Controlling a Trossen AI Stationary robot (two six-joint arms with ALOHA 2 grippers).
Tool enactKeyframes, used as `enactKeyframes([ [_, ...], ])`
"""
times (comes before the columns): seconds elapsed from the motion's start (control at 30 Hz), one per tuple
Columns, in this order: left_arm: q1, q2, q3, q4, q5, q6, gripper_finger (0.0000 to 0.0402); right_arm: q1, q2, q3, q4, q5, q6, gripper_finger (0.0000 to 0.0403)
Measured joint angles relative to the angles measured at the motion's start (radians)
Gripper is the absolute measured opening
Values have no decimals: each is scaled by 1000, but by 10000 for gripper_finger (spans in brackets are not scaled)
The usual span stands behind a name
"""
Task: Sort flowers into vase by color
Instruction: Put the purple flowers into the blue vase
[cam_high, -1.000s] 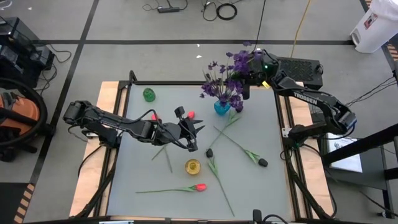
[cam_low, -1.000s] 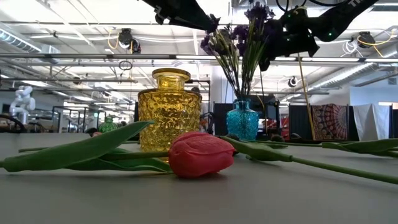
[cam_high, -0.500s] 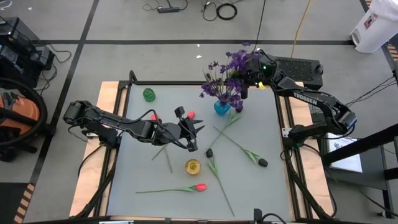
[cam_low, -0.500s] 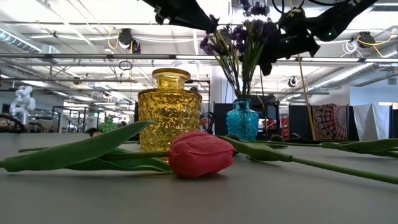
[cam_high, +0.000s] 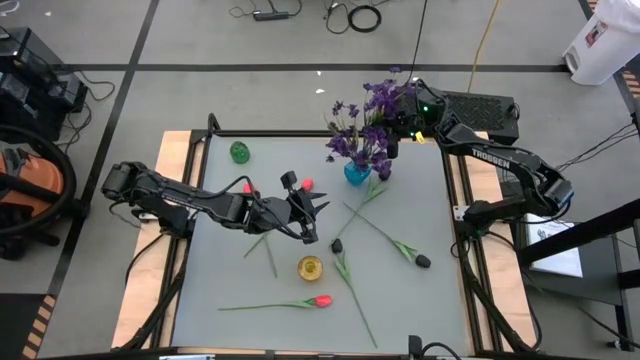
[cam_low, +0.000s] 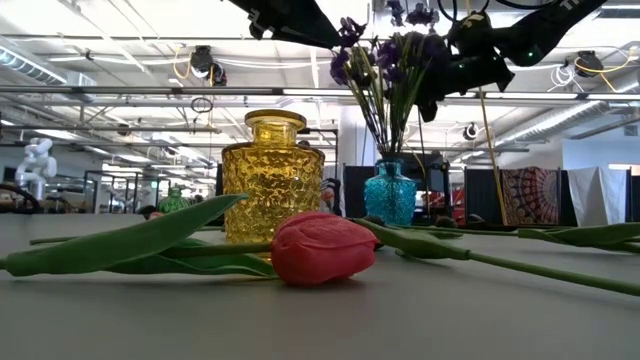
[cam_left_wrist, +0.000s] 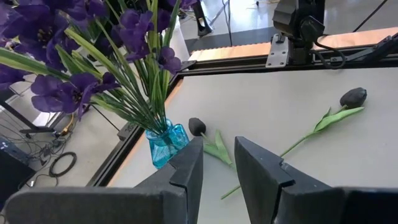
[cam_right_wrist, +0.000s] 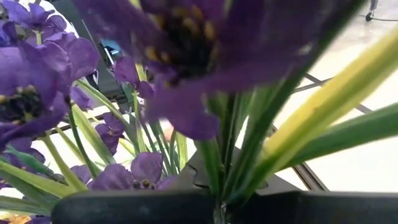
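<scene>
Overhead, right fingers (cam_high: 398, 128) clamped on purple flowers (cam_high: 365, 130) in blue vase (cam_high: 356, 173); left fingers (cam_high: 312, 218) apart.

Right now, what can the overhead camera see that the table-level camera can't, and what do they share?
Only the overhead view shows both whole arms and two dark tulips lying on the table. Only the table-level view shows the room behind the table. Both show the left tool above mid-table, the right tool at the purple flowers, the yellow vase, the blue vase, the green vase and the red tulip.
</scene>
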Motion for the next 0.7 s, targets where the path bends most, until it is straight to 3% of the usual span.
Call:
enactKeyframes([
  [0.7, 0, 0, 0, 0, 0, 1, 100, -13, 0, 0, 6, -1, -72, 178],
])
